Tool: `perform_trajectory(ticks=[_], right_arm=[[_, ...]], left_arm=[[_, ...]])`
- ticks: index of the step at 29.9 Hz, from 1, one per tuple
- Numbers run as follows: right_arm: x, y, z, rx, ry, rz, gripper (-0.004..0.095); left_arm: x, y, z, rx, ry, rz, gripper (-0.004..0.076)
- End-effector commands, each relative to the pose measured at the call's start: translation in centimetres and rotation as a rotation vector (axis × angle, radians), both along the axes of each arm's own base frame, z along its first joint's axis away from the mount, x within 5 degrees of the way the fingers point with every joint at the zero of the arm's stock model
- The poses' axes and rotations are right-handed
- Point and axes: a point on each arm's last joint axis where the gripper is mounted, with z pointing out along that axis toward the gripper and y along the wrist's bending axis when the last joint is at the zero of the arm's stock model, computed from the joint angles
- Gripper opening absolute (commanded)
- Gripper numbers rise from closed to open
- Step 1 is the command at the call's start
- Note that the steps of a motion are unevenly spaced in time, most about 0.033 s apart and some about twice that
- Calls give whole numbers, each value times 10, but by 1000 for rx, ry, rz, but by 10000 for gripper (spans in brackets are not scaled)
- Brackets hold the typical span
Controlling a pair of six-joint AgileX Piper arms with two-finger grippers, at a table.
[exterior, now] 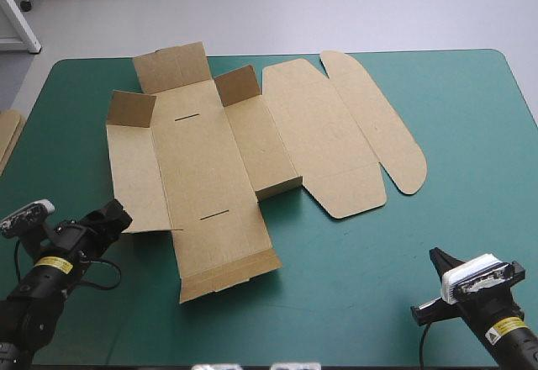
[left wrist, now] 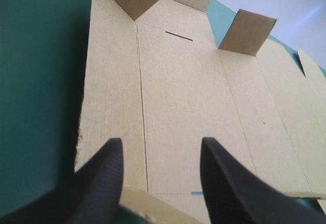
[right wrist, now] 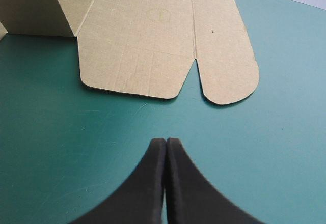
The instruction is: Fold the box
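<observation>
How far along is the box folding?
Early. Done: small flaps at the box's far end stand up, one side wall looks partly raised; the lid lies flat. In hand: the open left gripper sits at the near left edge, gripping nothing; the right gripper is shut over teal-green cover. Left: tucking the walls.

The box is brown board, matt and papery, with faint ribbing from the corrugation and pressed crease lines; its cut edges look slightly rough. The bench cover, teal-green, is smooth with a soft sheen, marked by fine pale scratches. The jaws of the left gripper are black, matt and finely ribbed, like textured rubber or plastic; those of the right gripper look the same.
</observation>
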Motion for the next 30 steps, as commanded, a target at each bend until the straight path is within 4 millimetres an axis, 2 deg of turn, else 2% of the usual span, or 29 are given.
perform_trajectory(ticks=[1, 6, 9, 13, 17, 20, 24, 30], right_arm=[[2, 0, 18, 26, -95, -2, -15], [2, 0, 18, 27, -95, -1, -15], [2, 0, 18, 27, -95, -1, -15], [2, 0, 18, 27, -95, -1, -15], [2, 0, 18, 28, -96, -2, -15], [2, 0, 18, 28, -96, -2, -15], [2, 0, 18, 31, -95, -1, -15], [2, 1, 18, 34, -94, -1, -15]], left_arm=[[21, -1, 24, -31, -83, 13, 349], [44, 3, 20, -55, -10, 60, 349], [56, 21, 7, -90, 65, 172, 349], [62, 44, -3, -95, 119, 264, 349], [70, 49, -16, -115, 185, 188, 349], [81, 50, -29, -112, 234, 73, 349], [93, 57, -49, -151, 296, 13, 349], [100, 60, -69, -163, 360, -122, 349]])
